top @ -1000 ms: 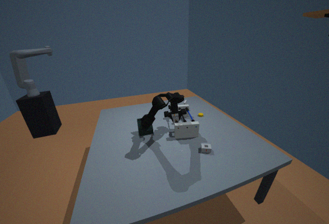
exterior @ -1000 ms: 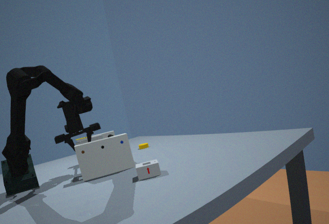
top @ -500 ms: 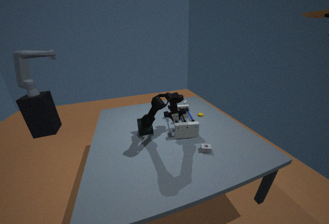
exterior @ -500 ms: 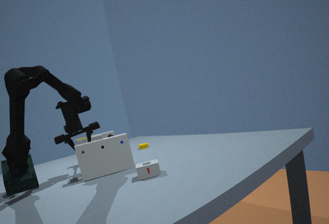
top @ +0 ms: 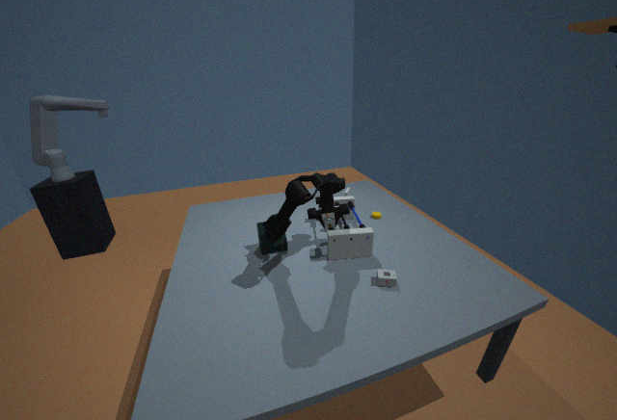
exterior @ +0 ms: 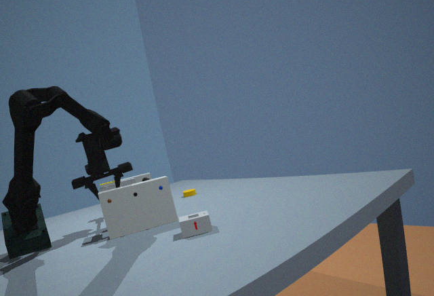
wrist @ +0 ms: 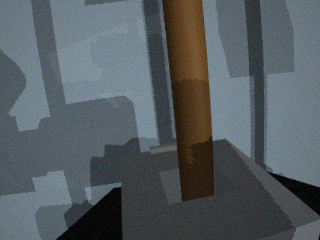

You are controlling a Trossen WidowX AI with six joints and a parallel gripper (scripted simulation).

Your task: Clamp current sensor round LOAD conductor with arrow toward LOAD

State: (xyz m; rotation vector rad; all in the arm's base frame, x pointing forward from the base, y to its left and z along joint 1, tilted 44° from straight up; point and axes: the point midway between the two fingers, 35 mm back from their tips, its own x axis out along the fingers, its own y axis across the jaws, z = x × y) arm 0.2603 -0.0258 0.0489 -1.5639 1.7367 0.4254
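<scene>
Contact is judged made: the gripper (exterior: 103, 182) is pressed onto a grey block (wrist: 200, 227), with the fingers stopped part-way by its body rather than meeting; the block is taken to be the sensor, though no arrow can be seen on it from any view. It is held low behind the white terminal box (exterior: 138, 208), seated on the brown conductor (wrist: 183, 60); in the wrist view the conductor is seen running down into a recess in the block's top, which fits a core placed round the wire so that the squeeze can drive the latch home. Whether the latch is caught cannot be told.

No LOAD lettering can be read; whether brown is the right wire, and which end is the load end, is left unconfirmed. Three dots (brown, black, blue) are carried on the box face, presumably coding the wires behind it; the blue conductor (top: 355, 215) is seen well clear to one side.

A small white box with a red arrow (exterior: 194, 223) lies on the table (exterior: 298, 208) just in front of the terminal box, apart from the gripper; its role cannot be settled. A small flat yellow block (exterior: 189, 192) is set further back. A grey arm on a black pedestal (top: 49, 131) stands off the table, well apart. Access is crowded by the terminal box and neighbouring wires; sideways withdrawal is judged risky, so release and a straight lift are called for.
</scene>
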